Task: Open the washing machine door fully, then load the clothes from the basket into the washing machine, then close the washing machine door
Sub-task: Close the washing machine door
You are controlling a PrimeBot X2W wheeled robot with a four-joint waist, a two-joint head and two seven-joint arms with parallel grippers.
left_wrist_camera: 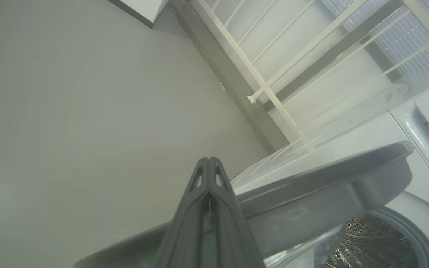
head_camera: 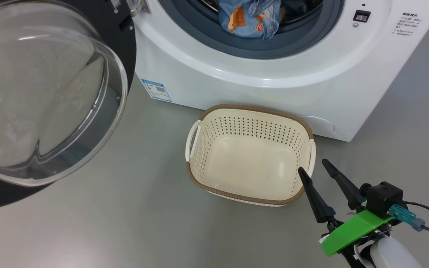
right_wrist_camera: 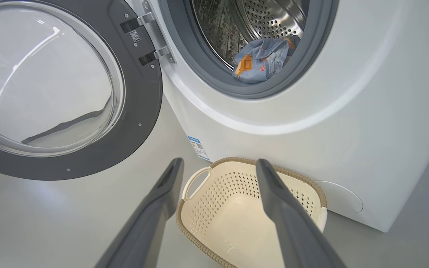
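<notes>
The washing machine [head_camera: 274,85] stands with its door [head_camera: 43,96] swung wide open to the left. Light blue printed clothes [head_camera: 250,18] lie in the drum mouth, draped toward the grey gasket [right_wrist_camera: 263,61]. The cream basket [head_camera: 250,154] sits on the floor against the washer's front, nothing inside it. My right gripper [head_camera: 315,166] is open just right of the basket's near corner; its fingers [right_wrist_camera: 162,201] frame the basket [right_wrist_camera: 251,208] from above. My left gripper [left_wrist_camera: 209,163] is shut with nothing in it, its fingers at the inner side of the open door [left_wrist_camera: 311,186].
Grey floor [head_camera: 125,223] spreads around the basket and under the door. A blue label [head_camera: 156,90] marks the washer's lower left front, with a round filter cover [head_camera: 320,123] at its lower right. A white railing [left_wrist_camera: 274,74] stands beyond the door.
</notes>
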